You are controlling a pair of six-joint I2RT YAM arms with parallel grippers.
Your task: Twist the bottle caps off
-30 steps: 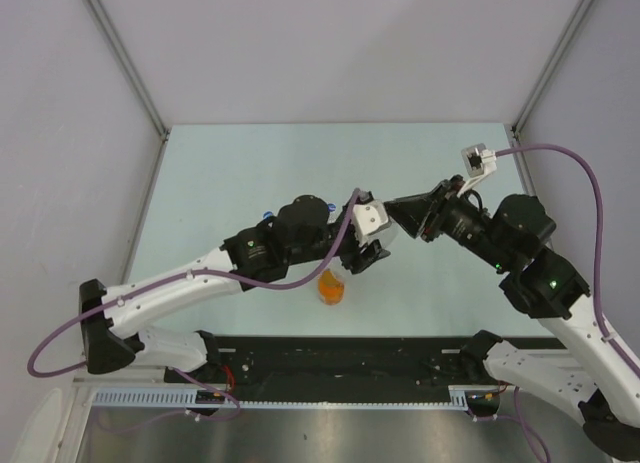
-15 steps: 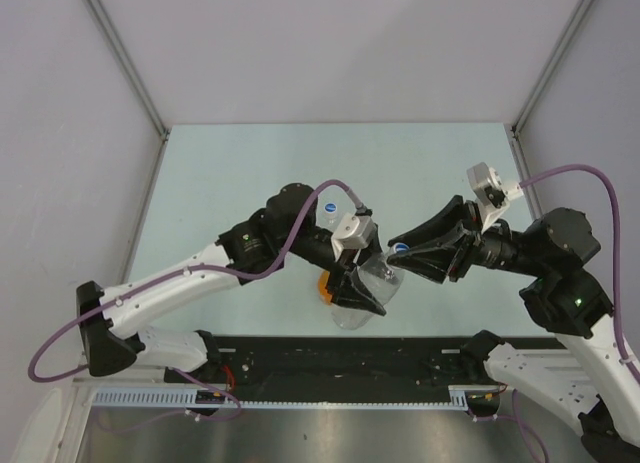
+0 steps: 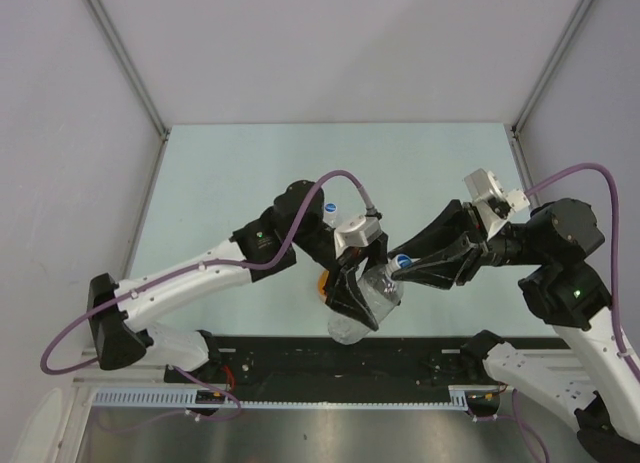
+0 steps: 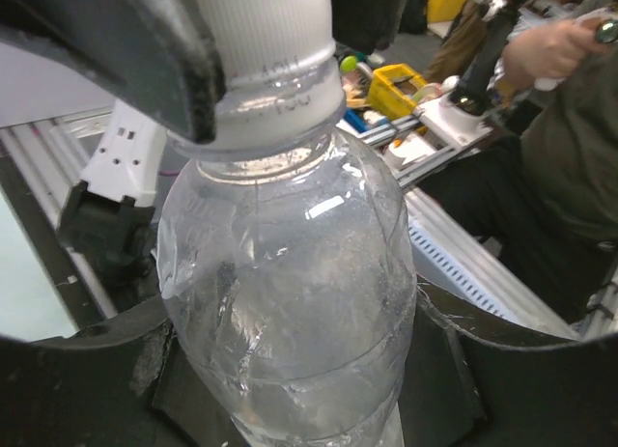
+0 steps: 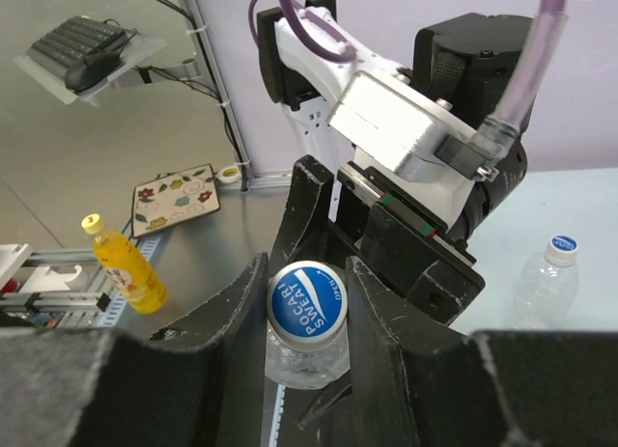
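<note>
A clear bottle [image 3: 367, 300] hangs tilted over the table's front edge, my left gripper [image 3: 355, 308] shut round its body. In the left wrist view this bottle [image 4: 290, 293] fills the frame between the dark fingers. Its blue cap [image 3: 402, 262] points right, and my right gripper [image 3: 406, 267] is shut on it. In the right wrist view the cap [image 5: 307, 297] sits squeezed between both fingers [image 5: 232, 307]. An orange bottle [image 3: 325, 284] lies on the table, mostly hidden behind the left gripper. Another clear bottle with a blue cap [image 3: 331, 211] peeks out beside the left arm.
The black base rail [image 3: 300, 353] runs just under the held bottle. The right wrist view shows the second clear bottle [image 5: 547, 283] on the pale table and another orange bottle [image 5: 126, 270] off the table to the left. Grey walls enclose the table on three sides.
Both grippers have moved from mid-table toward the front edge, carrying the clear bottle with them. The left wrist has turned, and the bottle is tilted more. Both grips have held.
</note>
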